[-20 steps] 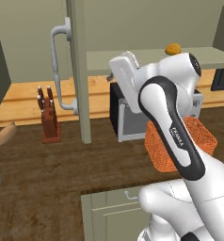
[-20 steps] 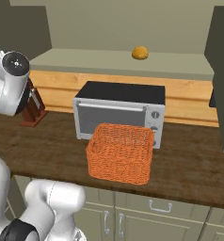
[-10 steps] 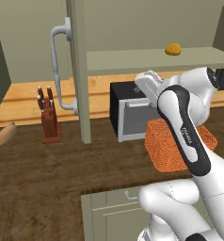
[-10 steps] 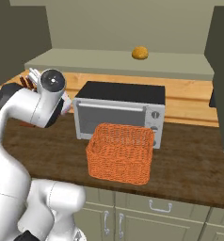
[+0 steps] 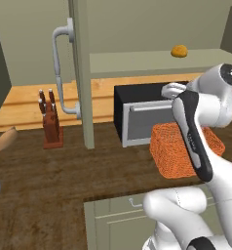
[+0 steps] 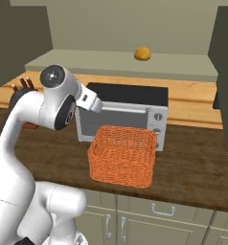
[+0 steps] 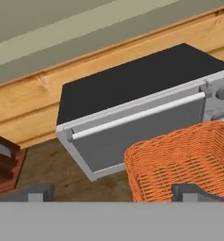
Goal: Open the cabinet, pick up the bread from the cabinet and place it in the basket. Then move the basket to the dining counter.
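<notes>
Basket [image 5: 181, 151] partly behind the arm

Basket [image 6: 122, 155] being shown orange, woven pattern. Bread [image 6: 142, 53] being shown golden-yellow, at 12 o'clock from basket. Cabinet door [image 5: 80, 73] being rendered grey-green, bar handle [image 5: 59, 68] light grey. Shelf [image 6: 120, 63] being shown pale grey-green. Toaster oven [image 7: 132, 113] being shown black on top, grey front, silver handle. Countertop [image 5: 54, 180] being rendered dark brown, wood grain. Backsplash [image 6: 192, 98] being shown light orange wood. Knife block [image 5: 50, 124] being shown reddish-brown, at 9 o'clock from toaster oven. Lower cabinets [image 6: 149, 222] being shown pale grey-green.
</notes>
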